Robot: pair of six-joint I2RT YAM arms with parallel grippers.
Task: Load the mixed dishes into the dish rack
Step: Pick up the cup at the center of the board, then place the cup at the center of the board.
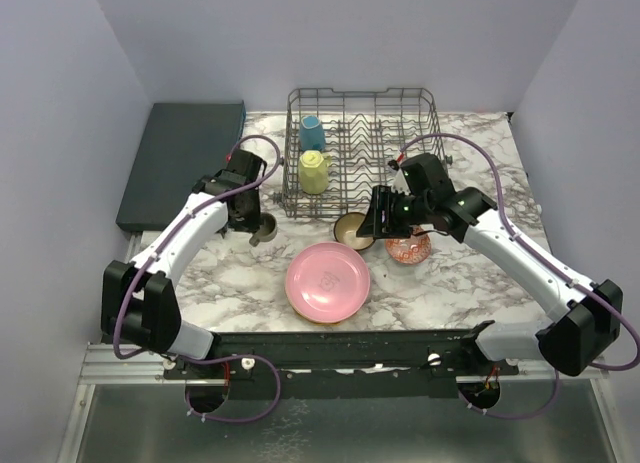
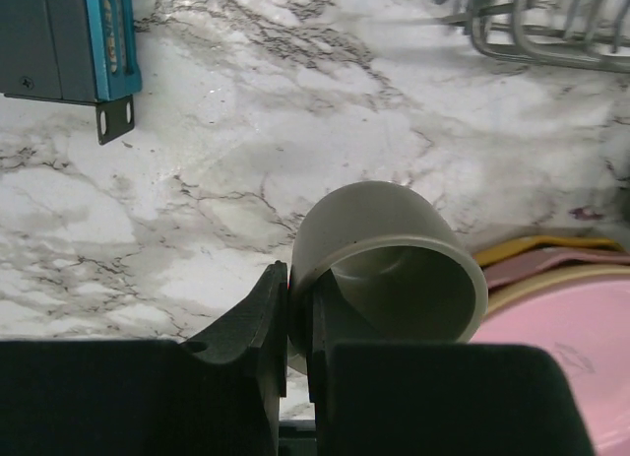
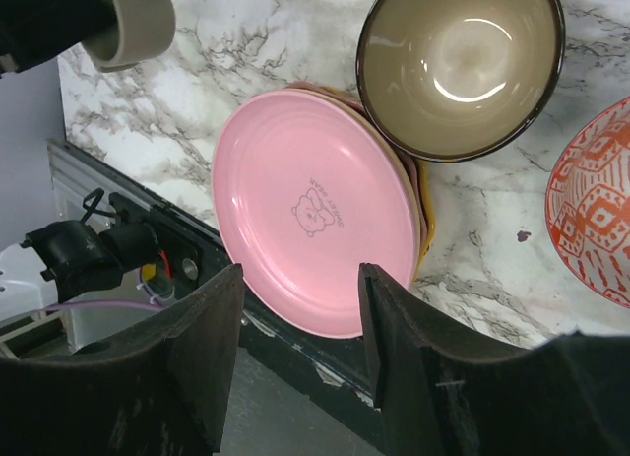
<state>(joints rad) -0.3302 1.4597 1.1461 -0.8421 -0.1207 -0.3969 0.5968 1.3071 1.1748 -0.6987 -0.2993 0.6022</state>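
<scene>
The dish rack point(image 1: 365, 153) stands at the back with a blue mug point(image 1: 313, 132) and a yellow mug point(image 1: 314, 171) inside it. My left gripper point(image 2: 298, 308) is shut on the wall of a grey-green mug point(image 2: 394, 269), one finger inside and one outside, left of the rack's front corner point(image 1: 265, 228). A pink plate point(image 1: 328, 281) tops a small stack near the front edge. Behind it sit a brown bowl point(image 1: 354, 229) and a red-patterned bowl point(image 1: 408, 247). My right gripper point(image 3: 300, 318) hangs open and empty above the pink plate point(image 3: 315, 210), close to the brown bowl point(image 3: 458, 62).
A dark teal slab point(image 1: 185, 163) lies at the back left beside the rack. The edges of other plates point(image 2: 536, 264) show under the pink one. The black frame rail point(image 1: 350, 348) runs along the table's near edge. Grey walls close in on three sides.
</scene>
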